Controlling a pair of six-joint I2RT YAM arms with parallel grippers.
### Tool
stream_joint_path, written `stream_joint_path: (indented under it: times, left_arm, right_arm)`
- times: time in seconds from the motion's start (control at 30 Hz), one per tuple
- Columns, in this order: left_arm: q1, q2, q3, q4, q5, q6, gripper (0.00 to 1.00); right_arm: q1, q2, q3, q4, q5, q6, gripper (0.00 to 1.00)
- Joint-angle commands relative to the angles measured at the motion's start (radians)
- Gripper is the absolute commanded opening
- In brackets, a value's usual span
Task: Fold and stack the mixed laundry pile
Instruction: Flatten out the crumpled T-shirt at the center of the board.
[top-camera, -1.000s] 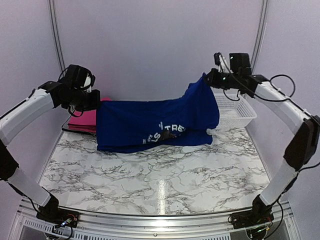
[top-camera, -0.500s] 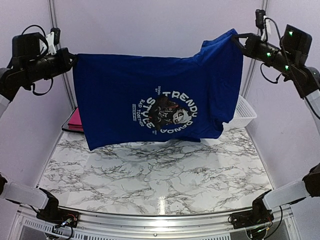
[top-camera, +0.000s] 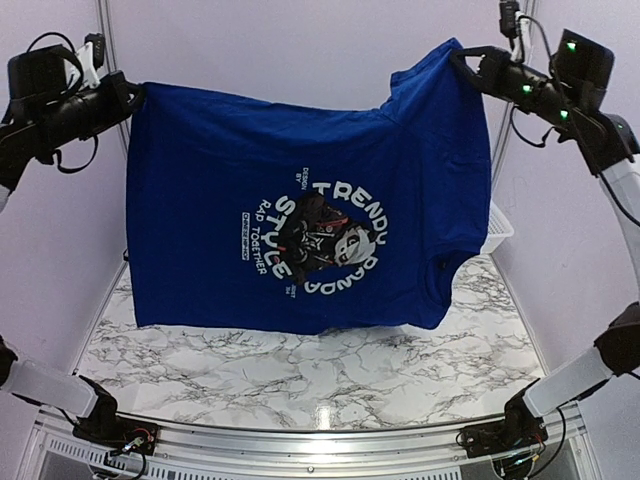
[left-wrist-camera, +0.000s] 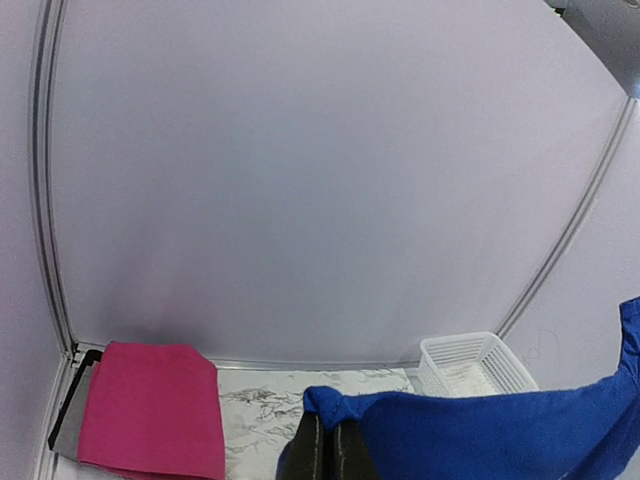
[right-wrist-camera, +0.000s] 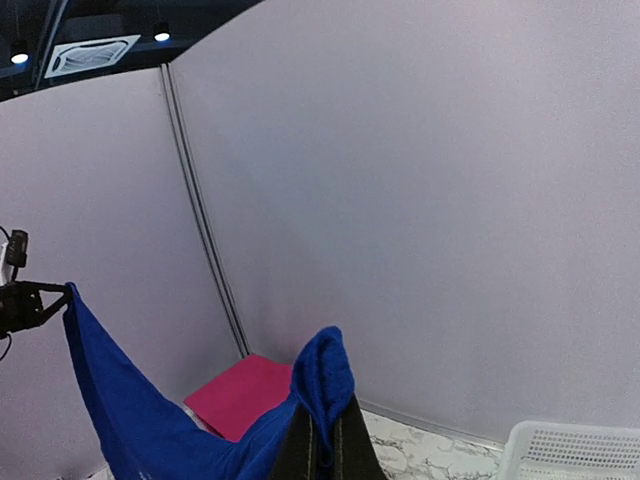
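Note:
A royal blue T-shirt (top-camera: 300, 230) with a white printed graphic hangs spread high above the marble table (top-camera: 330, 380), stretched between both arms. My left gripper (top-camera: 132, 95) is shut on its upper left corner; the wrist view shows blue cloth (left-wrist-camera: 340, 410) bunched between the black fingers (left-wrist-camera: 310, 450). My right gripper (top-camera: 460, 62) is shut on the upper right corner, cloth (right-wrist-camera: 325, 385) pinched in its fingers (right-wrist-camera: 345, 445). The magenta-pink garment (left-wrist-camera: 150, 405) lies folded at the back left of the table, also seen as a pink garment (right-wrist-camera: 240, 392) in the right wrist view.
A white mesh basket (left-wrist-camera: 475, 365) stands at the back right of the table; its edge (top-camera: 498, 225) shows beside the shirt. A dark tray edge (left-wrist-camera: 68, 415) shows under the pink garment. Lilac walls enclose the back and sides.
Both arms have raised the blue shirt off the table and pulled it wide; it now hangs flat with its hem just above the marble.

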Motion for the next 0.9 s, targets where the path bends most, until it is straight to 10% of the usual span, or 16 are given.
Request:
stream_joint_path:
  times: [0.0,0.37,0.63,0.87]
  left_arm:
    - [0.025,0.145,0.053,0.036,-0.14,0.005,0.0]
    - [0.306,0.65,0.712,0.225,0.19,-0.266,0.0]
    - [0.379,0.583,0.547,0.474,0.265,-0.282,0.0]
    - [0.378,0.381,-0.044,0.631,0.428,-0.138,0.0]
  right_arm:
    - [-0.064,0.13,0.042,0.043,0.074,-0.006,0.0]
    - [-0.26,0.523,0.452,0.391,-0.152,0.224,0.0]
    - [-0.298,0.502,0.393,0.693,-0.277,0.35,0.0]
    - [-0.28,0.242,-0.291,0.745,-0.385,0.217,0.0]
